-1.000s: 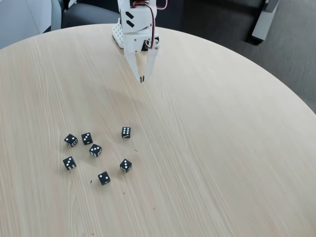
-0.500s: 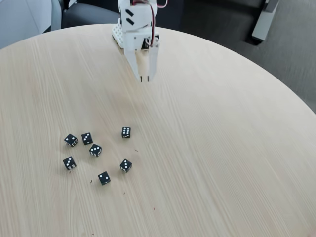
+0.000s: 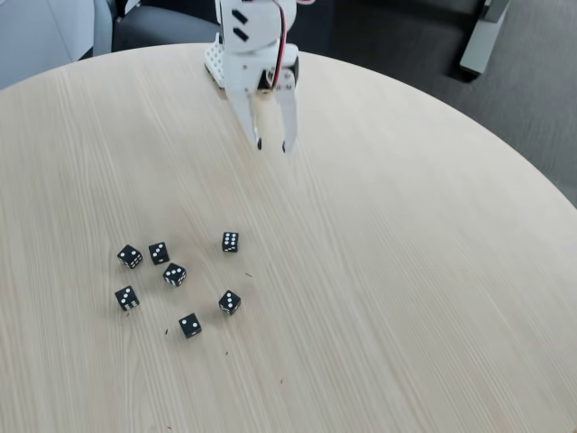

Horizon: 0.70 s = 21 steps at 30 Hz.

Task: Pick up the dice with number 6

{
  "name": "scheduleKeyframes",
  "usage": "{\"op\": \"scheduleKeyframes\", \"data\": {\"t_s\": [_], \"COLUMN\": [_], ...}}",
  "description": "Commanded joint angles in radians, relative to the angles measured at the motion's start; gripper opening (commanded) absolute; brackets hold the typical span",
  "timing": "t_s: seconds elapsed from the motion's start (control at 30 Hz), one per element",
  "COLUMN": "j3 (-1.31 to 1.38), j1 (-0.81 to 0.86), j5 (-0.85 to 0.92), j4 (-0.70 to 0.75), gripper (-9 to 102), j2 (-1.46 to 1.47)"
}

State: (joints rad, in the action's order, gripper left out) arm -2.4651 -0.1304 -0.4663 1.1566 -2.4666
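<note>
In the fixed view, nearest the camera on the round pale wooden desk [image 3: 406, 298] lies a loose cluster of seven small black dice with white pips. At the front of the cluster sits a die showing two pips [image 3: 189, 326], with a three-pip die [image 3: 229, 302] just to its right and slightly farther back, and another three-pip die [image 3: 126, 298] off to the left. Behind these lies a five-pip die [image 3: 174, 274], then a die [image 3: 159, 253] and its close neighbour [image 3: 129, 256] at the left; their top faces are too small to read for certain. The dice with number 6 [image 3: 230, 241] sits at the back right of the cluster, apart from the others, its top face showing two rows of three pips. Well beyond it, toward the far edge of the desk, the white arm [image 3: 248, 41] reaches down from its base at the top of the frame, its red wires looping at the upper body. The claw [image 3: 271, 144] points downward toward the desk, hanging over bare wood, its two tapered fingers parted to a moderate gap and holding nothing. A dark floor lies beyond the far rim.
</note>
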Motion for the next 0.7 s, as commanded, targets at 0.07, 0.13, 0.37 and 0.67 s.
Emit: {"op": "scheduleKeyframes", "data": {"t_s": [0.07,0.13,0.37,0.67], "j3": [0.167,0.216,0.268,0.273], "j1": [0.003,0.006,0.008,0.008], "j5": [-0.086,-0.121,-0.212,-0.198], "j4": [0.003,0.006,-0.005,-0.032], "gripper": [17,18,22,24], "j2": [0.158,0.21,0.322,0.373]}}
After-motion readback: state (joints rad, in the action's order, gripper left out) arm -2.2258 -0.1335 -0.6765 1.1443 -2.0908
